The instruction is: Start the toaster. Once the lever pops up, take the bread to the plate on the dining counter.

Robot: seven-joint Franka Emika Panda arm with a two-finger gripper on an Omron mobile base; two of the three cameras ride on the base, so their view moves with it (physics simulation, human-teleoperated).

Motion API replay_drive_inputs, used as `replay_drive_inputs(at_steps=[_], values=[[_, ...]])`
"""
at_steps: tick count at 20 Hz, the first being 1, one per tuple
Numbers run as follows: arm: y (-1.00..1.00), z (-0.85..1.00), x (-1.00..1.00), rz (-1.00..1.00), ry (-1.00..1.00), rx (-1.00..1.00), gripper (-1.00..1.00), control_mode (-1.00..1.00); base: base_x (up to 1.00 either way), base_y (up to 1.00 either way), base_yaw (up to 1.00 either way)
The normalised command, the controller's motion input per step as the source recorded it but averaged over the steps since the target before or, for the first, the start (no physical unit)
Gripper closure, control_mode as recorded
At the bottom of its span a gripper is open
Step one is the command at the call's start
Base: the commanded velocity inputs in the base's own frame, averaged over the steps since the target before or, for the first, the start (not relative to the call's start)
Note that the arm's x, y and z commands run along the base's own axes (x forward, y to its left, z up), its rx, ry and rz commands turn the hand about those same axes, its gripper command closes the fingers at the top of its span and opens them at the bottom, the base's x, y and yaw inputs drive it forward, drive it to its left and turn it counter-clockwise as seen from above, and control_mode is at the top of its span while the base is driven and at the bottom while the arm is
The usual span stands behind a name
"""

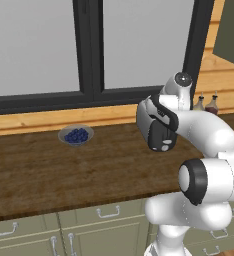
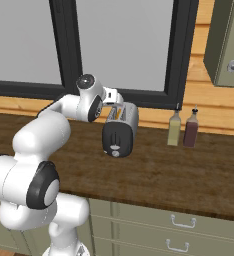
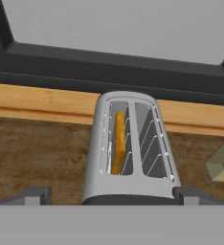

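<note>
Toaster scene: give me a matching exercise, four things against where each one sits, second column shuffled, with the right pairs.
Things:
1. bread
2. bowl of blueberries
3. two bottles
4. toaster

Places:
A. on the worktop, to the right of the toaster
B. on the worktop under the window, below the gripper
C. upright in one toaster slot
D. on the worktop, far to the left of the arm

Pairs: 1-C, 2-D, 3-A, 4-B

arm: white, dark joints, rising from the base and folded forward at the elbow | wrist: bent downward | end effector (image 3: 112, 194): jaws spread wide, dark fingertips (image 3: 32, 195) far apart, nothing held between them
</note>
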Motion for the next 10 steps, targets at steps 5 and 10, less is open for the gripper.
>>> replay_drive_inputs(at_steps=[5, 10], values=[[0.00, 0.00, 0.00, 0.00, 0.00, 0.00, -1.00, -1.00, 0.00, 0.00, 0.00], [0.00, 0.00, 0.00, 0.00, 0.00, 0.00, -1.00, -1.00, 0.00, 0.00, 0.00]])
